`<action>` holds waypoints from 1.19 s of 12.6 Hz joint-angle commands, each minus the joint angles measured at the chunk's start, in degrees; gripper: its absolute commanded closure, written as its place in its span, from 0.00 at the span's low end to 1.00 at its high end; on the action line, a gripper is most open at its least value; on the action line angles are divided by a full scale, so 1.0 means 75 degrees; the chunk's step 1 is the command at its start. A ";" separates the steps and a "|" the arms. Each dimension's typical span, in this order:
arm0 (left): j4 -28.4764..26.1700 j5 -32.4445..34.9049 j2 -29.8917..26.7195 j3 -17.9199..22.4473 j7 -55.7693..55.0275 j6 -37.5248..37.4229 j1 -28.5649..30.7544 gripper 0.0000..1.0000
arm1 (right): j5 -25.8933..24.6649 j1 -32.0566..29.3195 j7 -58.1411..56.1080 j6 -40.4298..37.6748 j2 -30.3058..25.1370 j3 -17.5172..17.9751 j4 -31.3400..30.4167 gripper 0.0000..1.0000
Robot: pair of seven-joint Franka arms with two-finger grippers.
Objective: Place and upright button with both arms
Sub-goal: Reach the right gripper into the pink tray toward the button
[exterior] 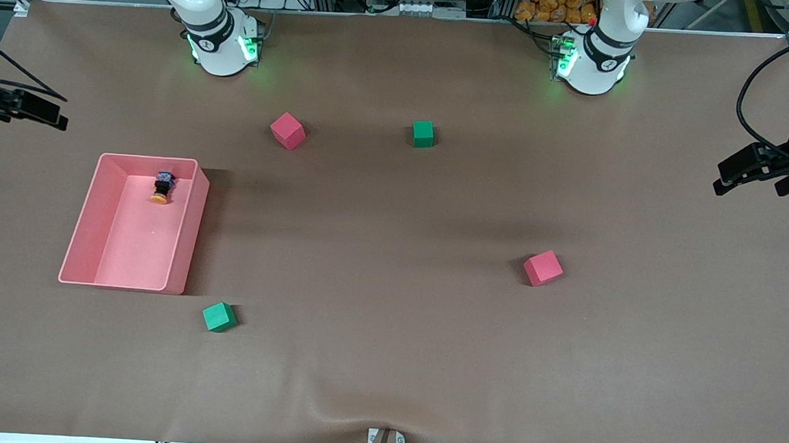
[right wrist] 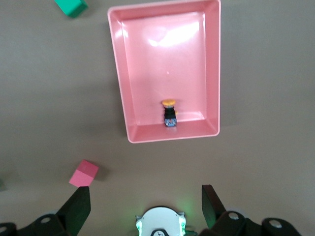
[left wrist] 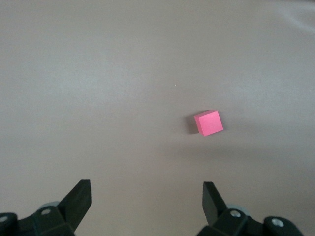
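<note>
**Button lies in the tray, both grippers spread**

No writing can be read. The brown table [exterior: 386,358] bears a pink tray [exterior: 188,236] toward the right arm's end; the button [exterior: 162,187] lies on its side in it, orange cap toward the front camera. The right gripper [right wrist: 145,199] hangs above the tray, fingers spread and empty. The left gripper [left wrist: 146,195], fingers also spread, hangs over bare table. Both arms are cut off by the frame edges.

Evenly lit from overhead, fairly bright. Soft shadows beside the pink tray [exterior: 188,236] and each cube, falling in different directions. White glare on the tray floor in the right wrist view. Green glow around both bases. Slightly soft focus in the wrist views.
</note>
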 commanded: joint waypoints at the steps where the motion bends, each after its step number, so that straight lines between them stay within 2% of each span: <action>1: 0.0093 -0.0004 0.0021 -0.0040 0.0034 -0.0102 0.0036 0.00 | -0.0192 0.0005 0.0051 0.0541 -0.0298 -0.0008 -0.1062 0.00; 6: 0.0093 -0.0004 0.0020 -0.0039 0.0034 -0.0137 0.0036 0.00 | -0.0192 -0.0300 0.0051 0.2543 -0.0251 -0.0008 -0.3299 0.00; 11: 0.0093 -0.0004 0.0020 -0.0039 0.0034 -0.0149 0.0036 0.00 | -0.0192 -0.0488 0.0063 0.5249 0.0040 -0.0008 -0.5620 0.00; 15: 0.0093 -0.0004 0.0032 -0.0040 0.0034 -0.0149 0.0025 0.00 | -0.0180 -0.0699 0.0017 0.6528 0.1258 0.0004 -0.6046 0.00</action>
